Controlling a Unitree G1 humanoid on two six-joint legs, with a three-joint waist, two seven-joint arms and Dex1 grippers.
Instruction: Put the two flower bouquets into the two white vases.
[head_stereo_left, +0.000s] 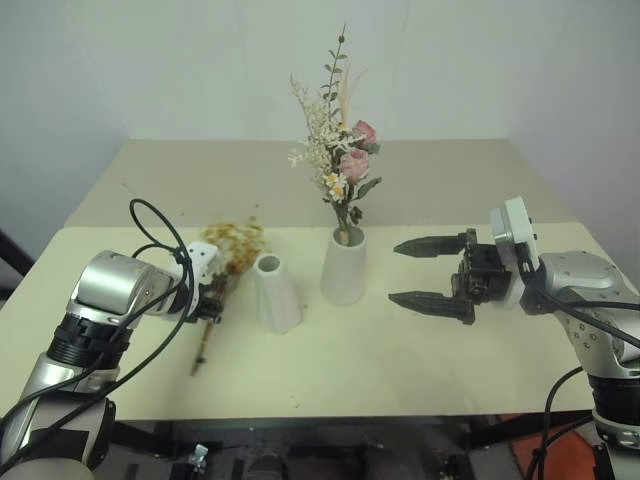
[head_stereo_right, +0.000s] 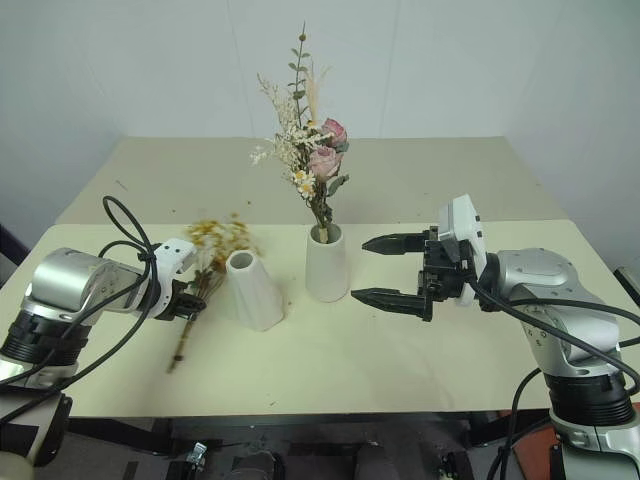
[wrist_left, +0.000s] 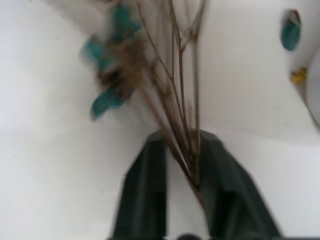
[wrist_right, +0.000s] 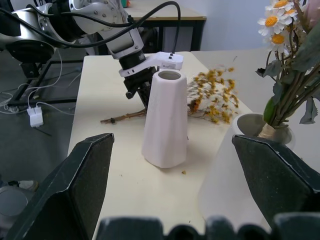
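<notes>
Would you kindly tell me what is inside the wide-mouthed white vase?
The wide-mouthed vase holds the pink rose bouquet, upright. Its stem ends are hidden by the vase wall.

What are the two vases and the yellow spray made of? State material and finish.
Narrow-necked vase: likely ceramic or plaster, matte white, no glare. Wide-mouthed vase: same matte white look. Yellow spray: apparently dried flowers, thin brown woody stems, shed crumbs nearby.
</notes>
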